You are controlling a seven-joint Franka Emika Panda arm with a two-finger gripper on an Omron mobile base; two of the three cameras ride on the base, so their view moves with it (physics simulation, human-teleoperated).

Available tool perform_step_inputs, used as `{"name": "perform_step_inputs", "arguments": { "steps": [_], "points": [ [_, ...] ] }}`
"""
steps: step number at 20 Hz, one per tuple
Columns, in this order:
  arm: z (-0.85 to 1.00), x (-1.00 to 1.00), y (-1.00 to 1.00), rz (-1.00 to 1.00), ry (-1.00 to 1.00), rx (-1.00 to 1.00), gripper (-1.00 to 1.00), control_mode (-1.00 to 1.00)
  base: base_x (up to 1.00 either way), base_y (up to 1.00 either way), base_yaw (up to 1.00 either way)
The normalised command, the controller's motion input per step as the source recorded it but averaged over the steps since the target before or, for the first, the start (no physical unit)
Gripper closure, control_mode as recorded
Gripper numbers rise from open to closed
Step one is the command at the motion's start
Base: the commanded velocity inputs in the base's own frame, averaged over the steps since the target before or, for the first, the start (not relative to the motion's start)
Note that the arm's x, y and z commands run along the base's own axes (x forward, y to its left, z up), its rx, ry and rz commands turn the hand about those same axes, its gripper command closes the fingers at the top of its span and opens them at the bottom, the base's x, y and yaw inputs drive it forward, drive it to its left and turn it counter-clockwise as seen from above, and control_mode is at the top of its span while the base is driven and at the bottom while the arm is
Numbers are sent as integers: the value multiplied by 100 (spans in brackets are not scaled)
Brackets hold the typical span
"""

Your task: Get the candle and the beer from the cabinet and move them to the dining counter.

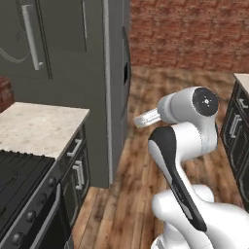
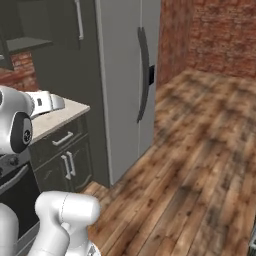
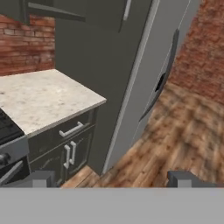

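Two dark finger tips of the gripper (image 3: 112, 178) rose at the bottom of the hand view, standing wide apart with nothing between them. One tall grey refrigerator (image 2: 127, 85) served as the landmark; it carried one dark curved handle (image 2: 143, 75) on its front. One beige speckled counter (image 1: 36, 127) butted against the refrigerator's side, and one black stove (image 1: 19, 180) sat on the counter's far side from the refrigerator. Under the counter were one drawer with a pale bar pull (image 3: 71, 129) and two base doors with two upright pale handles (image 3: 70, 154); all were closed, so their contents could not be told. Above the counter hung the cabinet (image 1: 29, 34), one pale bar handle (image 1: 30, 36) showing in the left base view, its doors open there, its inside hidden. Red brick wall (image 2: 215, 35) and wooden floor (image 2: 200, 165) lay beyond the refrigerator. The candle and the beer could not be made out.
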Motion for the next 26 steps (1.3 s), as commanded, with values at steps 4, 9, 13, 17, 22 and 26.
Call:
{"name": "perform_step_inputs", "arguments": {
  "steps": [4,9,13,17,22,26],
  "points": [
    [0,0,0,0,0,0,-100,100,79,12,39],
    [0,0,0,0,0,0,-100,100,77,3,42],
    [0,0,0,0,0,0,-100,100,76,1,42],
    [0,0,0,0,0,0,-100,100,70,0,42],
    [0,0,0,0,0,0,-100,100,66,0,43],
    [0,0,0,0,0,0,-100,100,61,-2,45]
  ]
}}
